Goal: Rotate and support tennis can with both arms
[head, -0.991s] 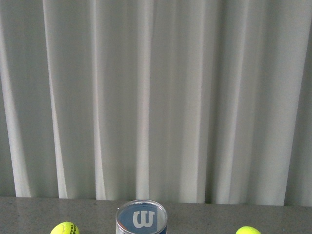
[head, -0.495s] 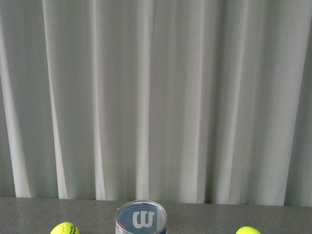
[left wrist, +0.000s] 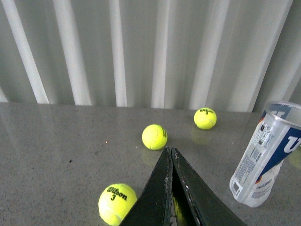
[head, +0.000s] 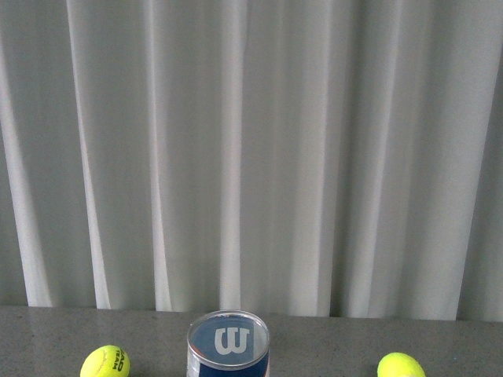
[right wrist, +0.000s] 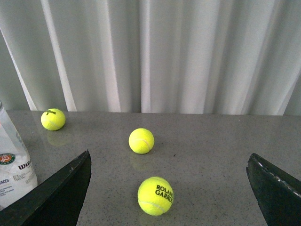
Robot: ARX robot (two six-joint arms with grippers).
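Note:
The tennis can stands upright on the grey table, its clear lid with a white "W" at the bottom of the front view. It also shows in the left wrist view, off to one side of my left gripper, which is shut, empty and apart from it. In the right wrist view only an edge of the can shows beside one finger. My right gripper is wide open and empty. Neither arm shows in the front view.
Yellow-green tennis balls lie on the table: one either side of the can. A ball lies between the right fingers, another beyond. A ball lies beside the left gripper. White curtain behind.
In the front view the can, the balls and the table edge sit slightly higher in the picture than before, so a little more of each shows. Nothing else differs.

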